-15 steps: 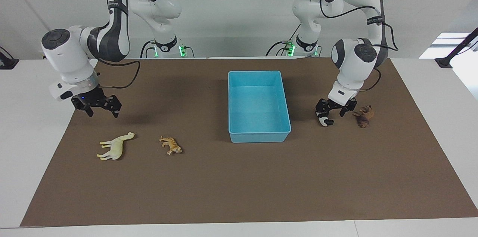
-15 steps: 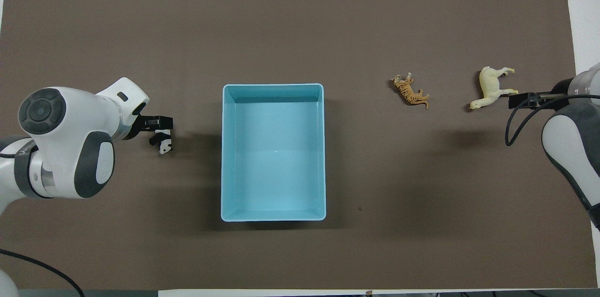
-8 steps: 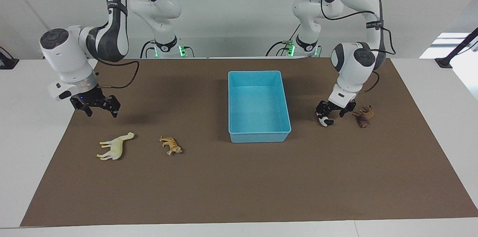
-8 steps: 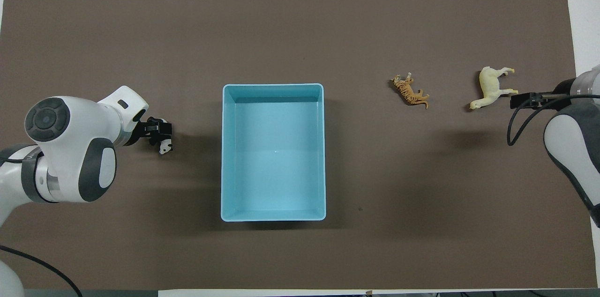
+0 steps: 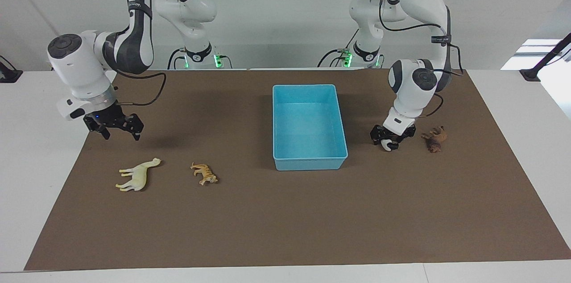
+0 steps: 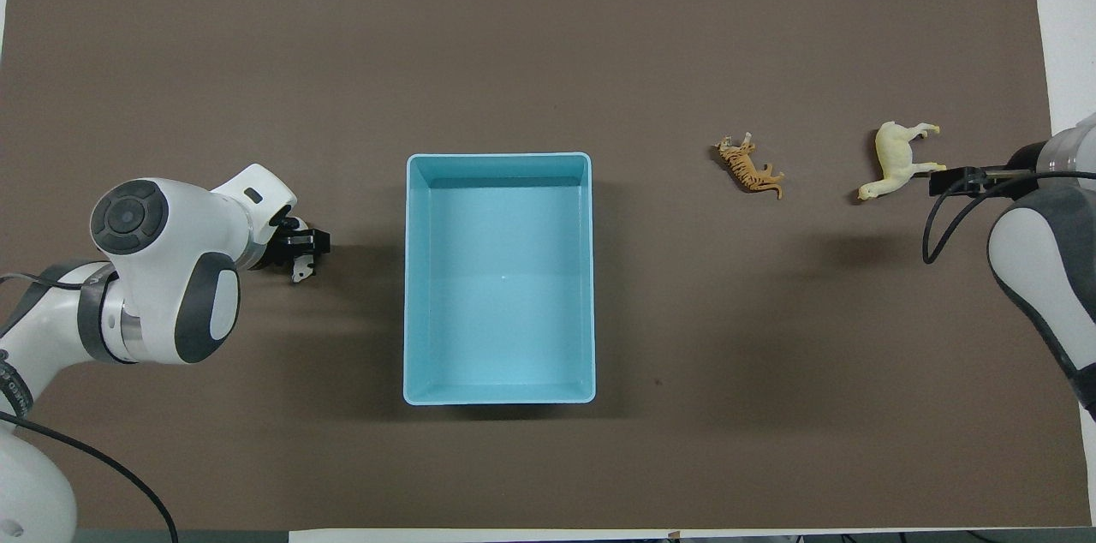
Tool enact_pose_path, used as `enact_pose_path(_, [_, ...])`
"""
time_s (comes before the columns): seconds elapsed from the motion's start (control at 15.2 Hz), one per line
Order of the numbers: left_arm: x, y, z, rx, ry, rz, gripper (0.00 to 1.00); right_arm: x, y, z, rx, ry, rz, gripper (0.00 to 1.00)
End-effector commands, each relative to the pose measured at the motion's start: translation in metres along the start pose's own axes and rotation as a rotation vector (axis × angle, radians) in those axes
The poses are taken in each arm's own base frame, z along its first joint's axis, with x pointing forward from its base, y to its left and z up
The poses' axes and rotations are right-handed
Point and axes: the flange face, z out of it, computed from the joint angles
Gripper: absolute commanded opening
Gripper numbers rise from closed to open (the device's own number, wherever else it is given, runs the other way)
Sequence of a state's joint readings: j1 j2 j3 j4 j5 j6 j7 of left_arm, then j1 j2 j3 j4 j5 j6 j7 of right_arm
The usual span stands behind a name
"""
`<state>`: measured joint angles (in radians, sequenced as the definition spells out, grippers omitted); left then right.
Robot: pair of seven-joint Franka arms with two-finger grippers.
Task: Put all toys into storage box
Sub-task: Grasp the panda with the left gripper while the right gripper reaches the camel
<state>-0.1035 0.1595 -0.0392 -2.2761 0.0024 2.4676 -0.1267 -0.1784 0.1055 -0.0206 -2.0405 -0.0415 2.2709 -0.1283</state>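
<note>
Brown matting covers the surface; the light blue plastic storage box [image 5: 309, 125] sits empty. My left end effector [image 5: 387, 136] is closing around the black-and-white panda figurine [image 5: 389, 145] beside it. Next: lift, carry over, release. My right end effector [image 5: 115, 126] waits, spread wide.

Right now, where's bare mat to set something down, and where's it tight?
Free: the brown mat farther from the robots than the light blue plastic storage box, and between the box and the orange striped tiger. The box is empty. Crowded: left gripper on the black-and-white panda beside the brown lion; right gripper above the pale yellow long-necked figurine.
</note>
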Motion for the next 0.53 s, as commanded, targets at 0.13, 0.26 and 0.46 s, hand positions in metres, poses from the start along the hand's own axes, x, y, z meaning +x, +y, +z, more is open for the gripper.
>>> enact_pose_path(0.13, [0.033, 0.002, -0.052, 0.008, -0.068, -0.114, 0.0, 0.014, 0.001, 0.033, -0.005, 0.056, -0.064, 1.0])
enact_pose_path(0.26, [0.048, 0.009, -0.088, 0.012, -0.088, -0.154, 0.0, 0.018, 0.002, 0.048, -0.01, 0.071, -0.102, 1.0])
enact_pose_path(0.46, [0.065, 0.038, -0.152, 0.004, -0.109, -0.235, 0.0, 0.024, 0.003, 0.074, -0.015, 0.095, -0.165, 1.0])
